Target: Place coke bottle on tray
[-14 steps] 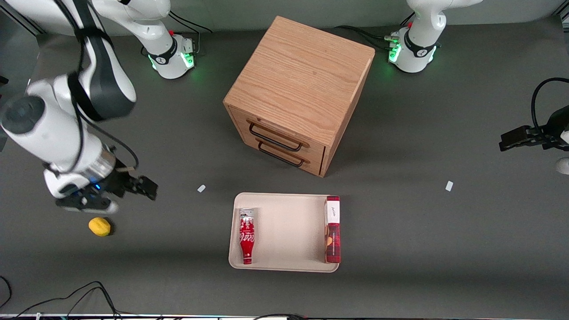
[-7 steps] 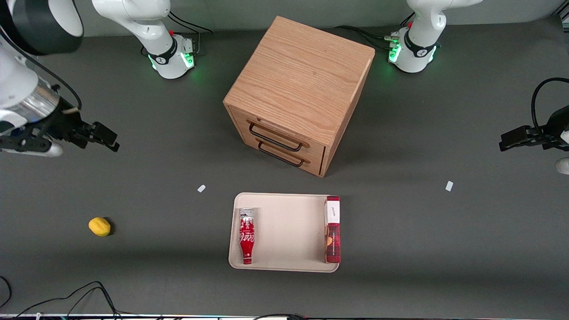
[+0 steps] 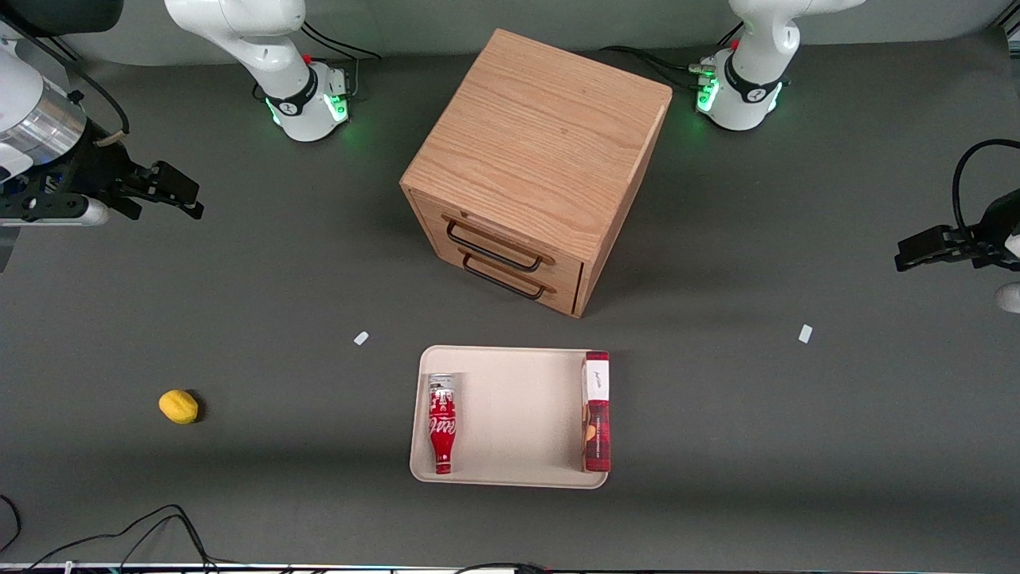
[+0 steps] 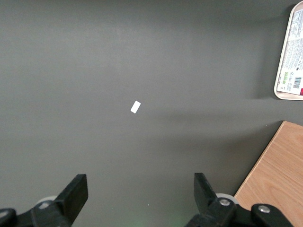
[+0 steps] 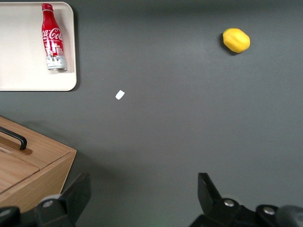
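The coke bottle (image 3: 442,426) lies flat in the beige tray (image 3: 510,414), along the rim toward the working arm's end, red cap pointing at the front camera. It also shows in the right wrist view (image 5: 52,43) on the tray (image 5: 28,75). My right gripper (image 3: 171,191) is open and empty, high above the table at the working arm's end, far from the tray. Its fingers (image 5: 208,194) are spread wide with only bare table between them.
A red-and-white box (image 3: 596,410) lies in the tray along the rim toward the parked arm. A wooden drawer cabinet (image 3: 538,167) stands farther from the camera than the tray. A yellow lemon (image 3: 178,406) and two small white tags (image 3: 361,338) lie on the table.
My right gripper has risen and pulled back from high over the table, away from the front camera, toward the working arm's table edge. Bottle, tray and lemon have not moved.
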`<state>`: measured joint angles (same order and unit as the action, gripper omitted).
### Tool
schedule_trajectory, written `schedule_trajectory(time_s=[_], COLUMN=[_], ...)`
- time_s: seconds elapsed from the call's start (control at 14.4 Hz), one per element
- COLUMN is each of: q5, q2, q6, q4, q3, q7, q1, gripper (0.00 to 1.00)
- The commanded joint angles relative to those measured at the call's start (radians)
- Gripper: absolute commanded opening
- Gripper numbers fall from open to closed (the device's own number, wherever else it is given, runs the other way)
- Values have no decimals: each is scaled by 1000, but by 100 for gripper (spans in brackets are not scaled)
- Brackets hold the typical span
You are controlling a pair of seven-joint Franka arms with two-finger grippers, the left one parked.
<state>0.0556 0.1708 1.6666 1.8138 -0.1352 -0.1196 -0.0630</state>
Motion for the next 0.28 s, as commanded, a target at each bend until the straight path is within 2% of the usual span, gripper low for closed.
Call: schedule_trajectory(time_s=[0.0, 0.21], q5=[7, 6], q2=[-34, -51], q6=[-21, -22], q4=[-63, -77], q3=[5, 5], q7=[21, 20], q1=[2, 3], gripper=[100, 100])
